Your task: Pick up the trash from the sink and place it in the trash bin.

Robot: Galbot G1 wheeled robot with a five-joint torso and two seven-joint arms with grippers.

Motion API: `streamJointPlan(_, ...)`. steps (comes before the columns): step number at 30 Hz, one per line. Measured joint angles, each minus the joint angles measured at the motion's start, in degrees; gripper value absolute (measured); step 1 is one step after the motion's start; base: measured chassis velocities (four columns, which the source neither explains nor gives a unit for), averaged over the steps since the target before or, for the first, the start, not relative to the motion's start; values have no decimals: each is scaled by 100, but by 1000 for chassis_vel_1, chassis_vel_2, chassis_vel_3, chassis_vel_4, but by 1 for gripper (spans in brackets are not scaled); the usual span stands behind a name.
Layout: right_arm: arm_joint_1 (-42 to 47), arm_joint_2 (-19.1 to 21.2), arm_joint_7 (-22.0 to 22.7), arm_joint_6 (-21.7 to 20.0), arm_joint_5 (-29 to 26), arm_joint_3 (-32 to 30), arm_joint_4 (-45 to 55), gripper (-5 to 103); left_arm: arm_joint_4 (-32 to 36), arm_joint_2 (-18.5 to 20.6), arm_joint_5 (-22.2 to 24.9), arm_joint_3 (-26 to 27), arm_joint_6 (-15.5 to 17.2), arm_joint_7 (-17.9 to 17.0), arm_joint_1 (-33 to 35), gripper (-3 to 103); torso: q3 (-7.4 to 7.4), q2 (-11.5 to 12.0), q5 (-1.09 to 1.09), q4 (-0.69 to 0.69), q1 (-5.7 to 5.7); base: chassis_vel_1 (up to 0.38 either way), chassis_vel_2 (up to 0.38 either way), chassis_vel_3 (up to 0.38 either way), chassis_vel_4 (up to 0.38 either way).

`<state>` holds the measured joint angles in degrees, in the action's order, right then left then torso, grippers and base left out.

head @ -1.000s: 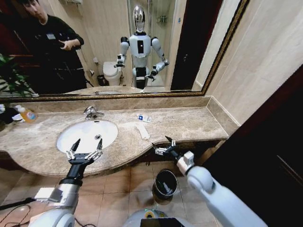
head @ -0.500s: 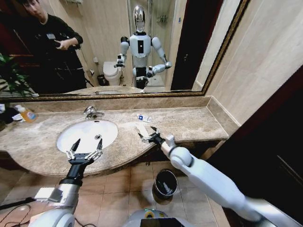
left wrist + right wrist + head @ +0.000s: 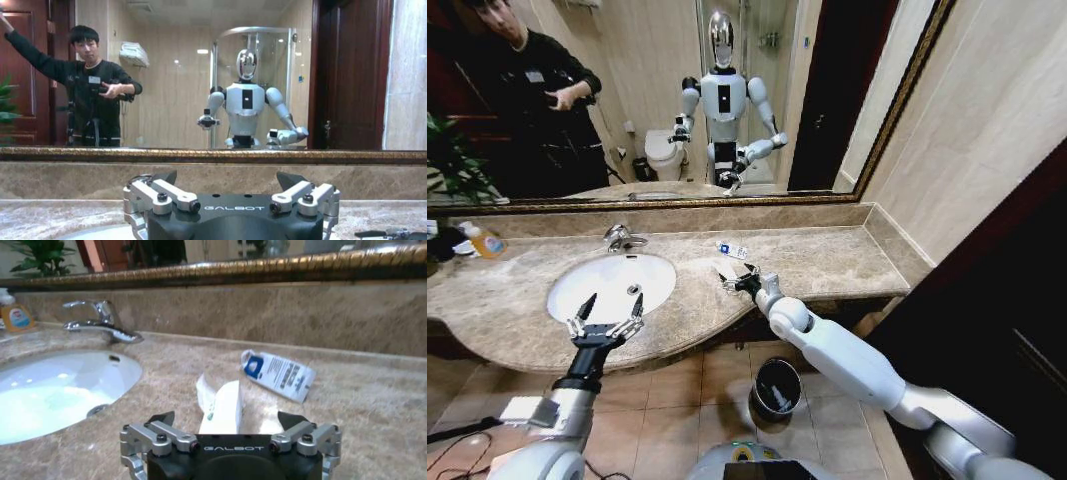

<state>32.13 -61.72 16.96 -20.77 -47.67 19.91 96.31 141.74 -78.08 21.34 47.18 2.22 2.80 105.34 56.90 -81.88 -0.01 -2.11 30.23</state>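
Note:
My right gripper (image 3: 737, 281) is open and hovers low over the beige marble counter, to the right of the sink (image 3: 587, 297). In the right wrist view a flat white strip (image 3: 221, 405) lies on the marble between its spread fingers (image 3: 160, 421). A blue-labelled white sachet (image 3: 733, 250) lies on the counter just beyond it, also seen as the sachet (image 3: 280, 374) from the right wrist. My left gripper (image 3: 607, 320) waits open over the sink's front rim, holding nothing. The trash bin (image 3: 760, 381) stands on the floor below the counter with a few pale bits inside.
A chrome tap (image 3: 623, 238) stands behind the basin. An orange-yellow bottle with a blue-and-white label (image 3: 485, 242) sits at the counter's far left. A mirror runs along the back wall. A dark door panel (image 3: 987, 330) closes off the right side.
My right arm has swung in from beside the counter's front edge above the bin and reached onto the counter over the white strip. The left arm has not moved.

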Motion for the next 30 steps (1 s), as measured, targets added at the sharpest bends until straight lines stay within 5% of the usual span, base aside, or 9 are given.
streamJointPlan(5, -87, -33, -70, -100, -175, 21, -180, 88, 0, 0, 0, 0, 0, 0, 0, 100, 0, 0, 0, 0, -1, 0, 0, 0, 0)
streamJointPlan(8, -121, -66, -227, -87, -172, -12, -399, 72, 0, 0, 0, 0, 0, 0, 0, 100, 0, 0, 0, 0, 0, 0, 0, 0, 0)
streamJointPlan(10, -122, -72, -267, -59, -166, -27, -451, 72, 0, 0, 0, 0, 0, 0, 0, 100, 0, 0, 0, 0, -1, 0, 0, 0, 0)
streamJointPlan(19, -42, 23, -372, 65, -121, -128, -358, 34, 0, 0, 0, 0, 0, 0, 0, 100, 0, 0, 1, 0, 0, 0, 0, 0, 0)
streamJointPlan(21, 0, 65, -394, 78, -112, -150, -268, 34, 0, 0, 0, 0, 0, 0, 0, 100, 0, 0, 1, 0, -1, 0, 0, 0, 0)
streamJointPlan(25, 36, 127, -459, 132, -57, -173, -197, 13, 0, 0, 0, 0, 0, 0, 0, 100, 0, 0, 1, 0, -1, 0, 0, 0, 0)
streamJointPlan(30, 99, 192, -492, 190, -20, -270, -89, 3, 0, 0, 0, 0, 0, 0, 0, 100, 0, 0, 1, 0, 0, 0, 0, 0, 0)
